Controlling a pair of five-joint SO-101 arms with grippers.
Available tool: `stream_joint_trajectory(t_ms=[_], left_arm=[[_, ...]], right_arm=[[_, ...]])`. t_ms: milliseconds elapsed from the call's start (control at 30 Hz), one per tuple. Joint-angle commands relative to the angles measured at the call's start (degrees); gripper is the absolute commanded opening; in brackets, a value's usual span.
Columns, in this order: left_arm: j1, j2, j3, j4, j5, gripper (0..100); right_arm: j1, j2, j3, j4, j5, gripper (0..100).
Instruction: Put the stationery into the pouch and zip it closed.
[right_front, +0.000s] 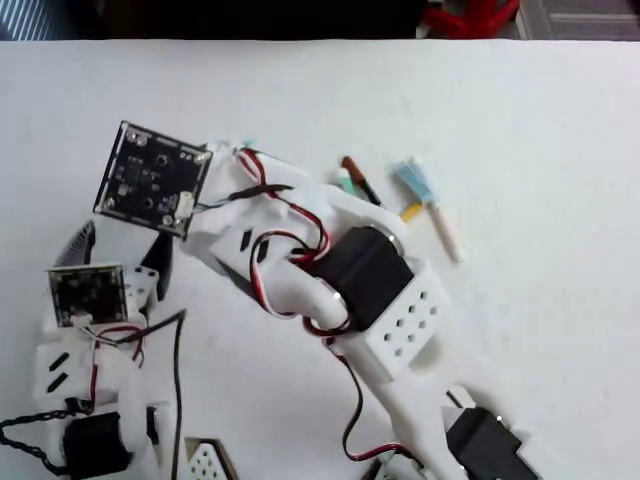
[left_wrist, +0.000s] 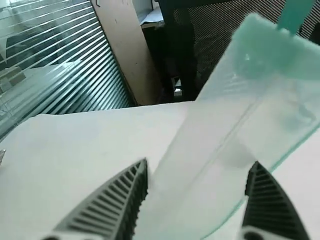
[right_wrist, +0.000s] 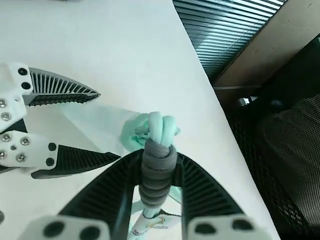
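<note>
We see the right claw (right_wrist: 156, 157) clenched on a mint pen (right_wrist: 157, 175) by its grey grip. The pen's far end is over the pale green pouch (left_wrist: 235, 115), which sits between the spread fingers of the left claw (left_wrist: 200, 165); we cannot tell whether those fingers actually press on it. That is our first worry: if the pouch is only loosely cradled, a push from the pen may shove it along the surface (right_front: 520, 120) or fold it instead of going in. We also judge that the pen may land on top of the pouch rather than inside, since its mouth is hidden from us and we cannot say whether it is open. The two claws sit near each other, so a small misjudged move could knock them together and twist the pen in its grip. The right arm stretches over the surface just beside a brown-tipped marker (right_front: 357, 180) and a blue-capped stick (right_front: 425, 195), and a sweep of it could scatter them. From above, the camera boards cover the right claw and nearly all of the pouch, and a yellow piece (right_front: 411, 212) is partly tucked under the arm. The teal tab (left_wrist: 295, 15) at the pouch's far end is cut off, and we cannot make out whether anything is inside.
</note>
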Motion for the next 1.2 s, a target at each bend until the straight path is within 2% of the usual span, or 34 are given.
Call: stream_joint_trajectory(t_ms=[0, 200, 433, 633, 933, 1033, 1167], left_arm=[[0.92, 0.04, -0.18, -1.32, -0.79, 31], [1.54, 0.04, -0.97, -1.49, -0.62, 31], [8.31, 0.04, -0.7, -1.67, -0.44, 31], [8.84, 0.04, -0.62, -1.67, -0.44, 31], [8.75, 0.04, 5.01, -1.85, -0.88, 31], [8.57, 0.04, 5.1, -1.93, -0.88, 23], [8.66, 0.04, 5.54, -6.86, -0.88, 4]], right_arm=[[2.59, -1.98, -0.44, 0.66, 3.52, 1.8], [4.88, -1.89, -0.7, 1.1, 7.56, 1.8], [-1.36, -2.42, -0.79, 1.45, 7.65, 1.8], [-6.37, -2.95, -4.13, 7.43, 9.67, 1.8], [-6.73, -2.59, -11.43, 12.44, 9.58, 1.8], [-6.73, -2.42, -11.25, 13.49, 9.58, 1.8], [-6.2, -2.42, -11.25, 13.58, 9.58, 1.8]])
